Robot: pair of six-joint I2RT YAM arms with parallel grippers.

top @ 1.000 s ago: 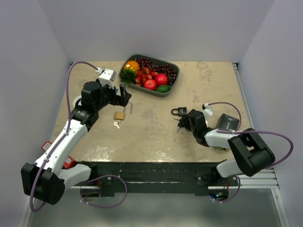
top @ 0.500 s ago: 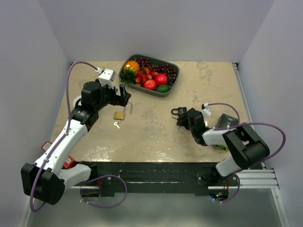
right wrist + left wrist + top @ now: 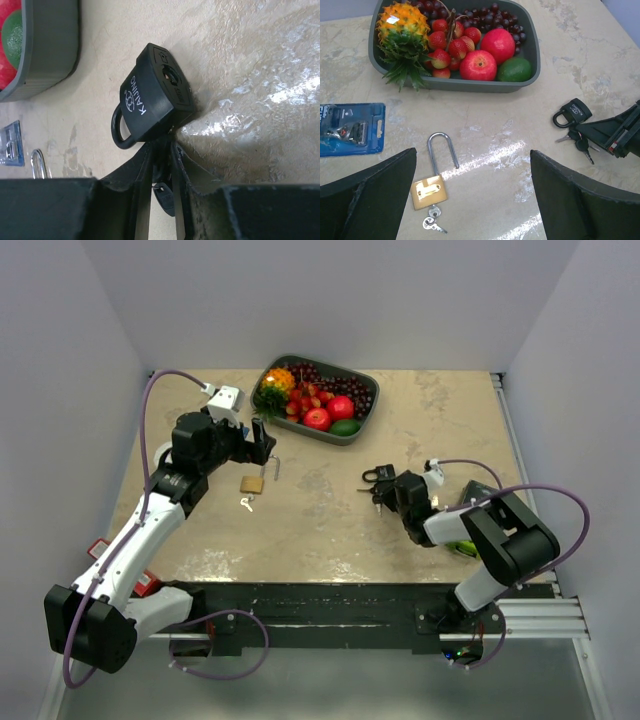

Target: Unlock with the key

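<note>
A black padlock (image 3: 376,476) (image 3: 152,102) (image 3: 572,112) lies right of centre with its shackle closed and its keyhole showing. My right gripper (image 3: 385,496) (image 3: 161,145) sits low right beside it, shut on the black-headed key (image 3: 166,197) of the bunch (image 3: 580,143) next to the lock. A brass padlock (image 3: 252,483) (image 3: 426,191) with its shackle sprung open lies on the left, small silver keys (image 3: 432,222) at its base. My left gripper (image 3: 268,455) (image 3: 472,195) hovers wide open above it, holding nothing.
A grey tray (image 3: 365,425) (image 3: 535,50) of fruit stands at the back centre. A blue blister pack (image 3: 350,129) lies left of the brass padlock. A dark box (image 3: 482,498) sits by the right arm.
My right gripper has slid a little toward the black padlock and its fingers have narrowed onto the key bunch. The left arm has not moved.
</note>
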